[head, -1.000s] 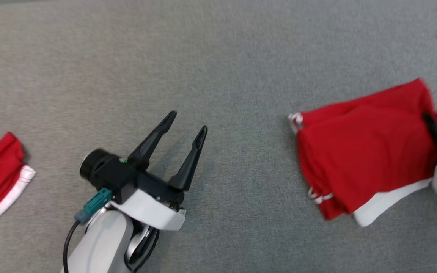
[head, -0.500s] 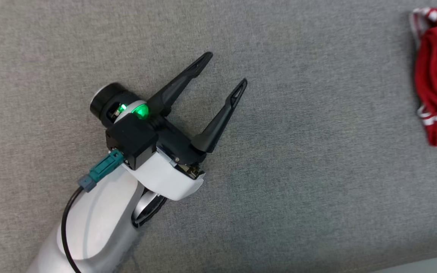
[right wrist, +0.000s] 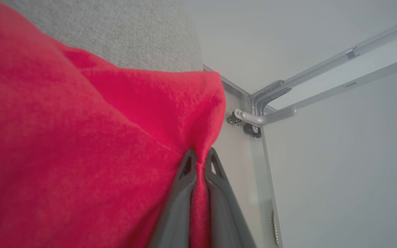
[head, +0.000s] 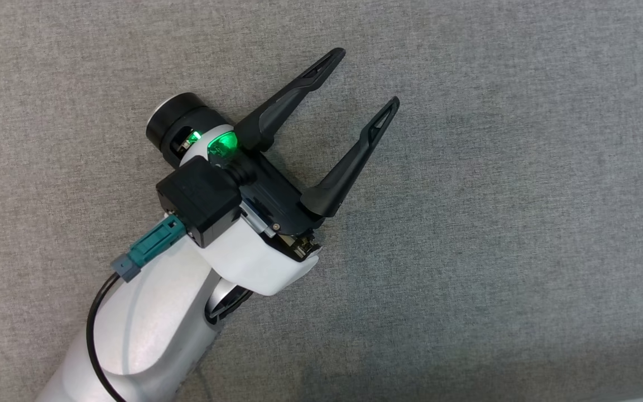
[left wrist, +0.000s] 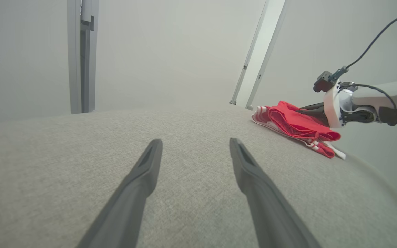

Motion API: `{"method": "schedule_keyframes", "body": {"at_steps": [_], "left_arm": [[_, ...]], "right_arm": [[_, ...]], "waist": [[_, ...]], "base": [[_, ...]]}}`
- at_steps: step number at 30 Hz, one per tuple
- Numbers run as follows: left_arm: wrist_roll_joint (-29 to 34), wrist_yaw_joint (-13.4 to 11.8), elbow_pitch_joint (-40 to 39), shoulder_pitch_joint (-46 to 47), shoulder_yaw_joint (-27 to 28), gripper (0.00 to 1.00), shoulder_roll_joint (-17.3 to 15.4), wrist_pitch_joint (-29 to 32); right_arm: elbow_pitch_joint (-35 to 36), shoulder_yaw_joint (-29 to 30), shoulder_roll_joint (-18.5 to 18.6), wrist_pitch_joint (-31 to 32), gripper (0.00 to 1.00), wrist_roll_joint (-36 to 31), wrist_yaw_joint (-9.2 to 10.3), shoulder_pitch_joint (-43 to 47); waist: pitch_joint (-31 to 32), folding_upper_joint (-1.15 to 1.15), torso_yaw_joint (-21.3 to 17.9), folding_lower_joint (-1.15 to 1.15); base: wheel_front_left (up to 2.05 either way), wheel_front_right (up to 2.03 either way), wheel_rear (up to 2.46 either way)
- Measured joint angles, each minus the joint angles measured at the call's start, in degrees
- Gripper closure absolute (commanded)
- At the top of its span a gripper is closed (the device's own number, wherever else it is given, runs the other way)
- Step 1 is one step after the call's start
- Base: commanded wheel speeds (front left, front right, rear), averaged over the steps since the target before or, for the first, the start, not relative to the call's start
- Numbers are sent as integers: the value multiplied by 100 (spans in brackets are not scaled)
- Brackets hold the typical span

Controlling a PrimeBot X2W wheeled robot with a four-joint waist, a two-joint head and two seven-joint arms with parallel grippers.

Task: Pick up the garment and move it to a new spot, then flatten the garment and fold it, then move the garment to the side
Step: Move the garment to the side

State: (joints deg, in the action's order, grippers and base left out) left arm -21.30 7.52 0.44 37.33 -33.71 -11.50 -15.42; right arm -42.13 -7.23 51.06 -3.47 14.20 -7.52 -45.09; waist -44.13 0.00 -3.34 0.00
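Your right pincer clamps the garment; side move seems in hand.
The left pincer gapes empty; next, release with the right.

My left end effector carries two long black fingers, tapering, each with a triangular slot near its tip. They spring from a black housing set with a small silver screw, beside a glowing green light and a round black cap. A teal connector feeds a black cable along my glossy white forearm. My right end effector has matching dark grey fingers, and its wrist collar is white.
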Motion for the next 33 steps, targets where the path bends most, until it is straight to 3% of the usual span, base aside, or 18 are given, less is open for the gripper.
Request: {"method": "schedule_keyframes", "body": {"at_steps": [5, 6, 7, 19, 25, 33], "left_arm": [[-8, 0, 2, 13, 19, 0, 46, 0], [-8, 0, 4, 13, 21, 0, 48, 0], [-8, 0, 8, 13, 22, 0, 55, 0], [-68, -2, 299, -235, 152, 0, 125, 29], [-92, -2, 381, -644, 472, 0, 237, 32], [-148, -2, 415, -1511, 1418, 0, 481, 32]], "right_arm": [[-102, 180, 22, -8, 100, -307, 0, -95], [-126, 265, 16, -10, 85, -371, 0, -129], [-138, 342, 22, -49, 0, -447, 0, -157], [-246, 689, -564, -187, 0, -810, 1, -143], [33, 488, -1105, -455, 0, -666, 1, -98], [645, 267, -2056, -902, 0, -268, 1, 385]], "waist": [[-12, 0, 60, 0], [-12, 0, 65, 0], [-11, 0, 72, 0], [445, 0, 126, 0], [1024, 0, 128, 0], [2066, 0, 141, 0]], "base": [[0, 0, 0], [0, 0, 0], [0, 0, 0], [0, 0, 0], [0, 0, 0], [0, 0, 0]]}}
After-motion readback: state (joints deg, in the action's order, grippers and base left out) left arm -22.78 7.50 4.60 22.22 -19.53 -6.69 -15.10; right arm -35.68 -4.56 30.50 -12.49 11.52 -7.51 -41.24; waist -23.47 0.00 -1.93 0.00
